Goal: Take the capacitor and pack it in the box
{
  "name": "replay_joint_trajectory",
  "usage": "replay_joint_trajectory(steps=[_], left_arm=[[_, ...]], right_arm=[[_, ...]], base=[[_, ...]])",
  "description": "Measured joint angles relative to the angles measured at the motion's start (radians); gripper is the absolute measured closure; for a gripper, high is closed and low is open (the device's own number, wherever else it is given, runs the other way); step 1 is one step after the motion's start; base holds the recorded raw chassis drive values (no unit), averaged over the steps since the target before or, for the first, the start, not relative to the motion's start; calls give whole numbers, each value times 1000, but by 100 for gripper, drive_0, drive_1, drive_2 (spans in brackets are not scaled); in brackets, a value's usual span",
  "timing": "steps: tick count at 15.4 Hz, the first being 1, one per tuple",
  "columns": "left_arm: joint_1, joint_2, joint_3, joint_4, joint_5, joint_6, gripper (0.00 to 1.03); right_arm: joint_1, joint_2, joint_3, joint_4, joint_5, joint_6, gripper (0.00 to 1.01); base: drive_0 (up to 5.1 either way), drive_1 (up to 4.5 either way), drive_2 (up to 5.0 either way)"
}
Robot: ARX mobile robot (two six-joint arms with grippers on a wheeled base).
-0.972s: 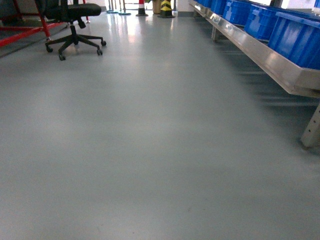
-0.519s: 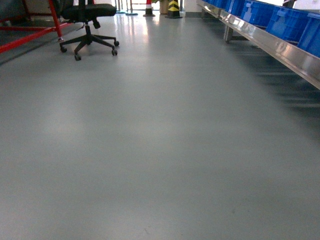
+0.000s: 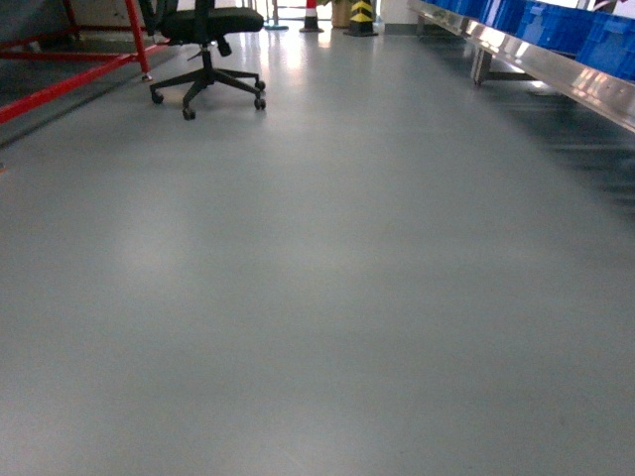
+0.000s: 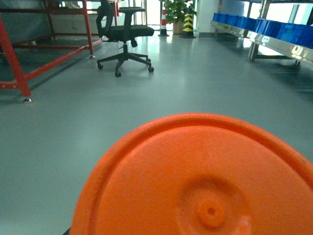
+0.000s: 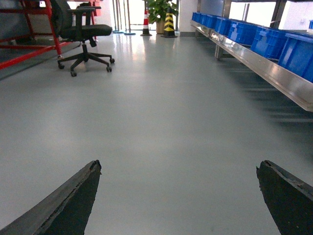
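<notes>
A wide grey floor point(image 3: 327, 297) is seen in the head view. A black chair point(image 3: 206, 50) on wheels is seen far off at the top left, beside a red frame point(image 3: 69, 79). Along the right side a long metal shelf point(image 3: 556, 74) is seen, with blue bins point(image 3: 556, 20) set on it. A yellow and black post point(image 3: 362, 18) and a cone point(image 3: 311, 15) are seen at the far end, and a green plant point(image 5: 157, 9) is seen there in the right wrist view.

The right hand point(image 5: 178, 196) is held wide open, with its two dark fingers point(image 5: 68, 200) far apart. Nothing is held between them; only floor is seen there.

The left wrist view is mostly filled by a round orange thing point(image 4: 205, 181). The left hand holds the orange thing.

The box is not seen in any view.
</notes>
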Motion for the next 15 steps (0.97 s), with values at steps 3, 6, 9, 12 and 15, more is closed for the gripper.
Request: replay_joint_trajectory(steps=[3, 6, 9, 12, 15], left_arm=[[0, 0, 0, 1, -1, 0, 61], [0, 0, 0, 2, 0, 0, 61], [0, 0, 0, 0, 0, 0, 61], [0, 0, 0, 2, -3, 0, 61], [0, 0, 0, 2, -2, 0, 61]], right_arm=[[0, 0, 0, 3, 0, 0, 3], [0, 0, 0, 1, 1, 0, 3], [0, 0, 0, 2, 0, 0, 3], [0, 0, 0, 7, 0, 0, 3], [0, 0, 0, 5, 0, 0, 3]], base=[[-501, 245, 245], [-495, 250, 250], [-501, 245, 245], [-496, 247, 247], [-498, 243, 243]])
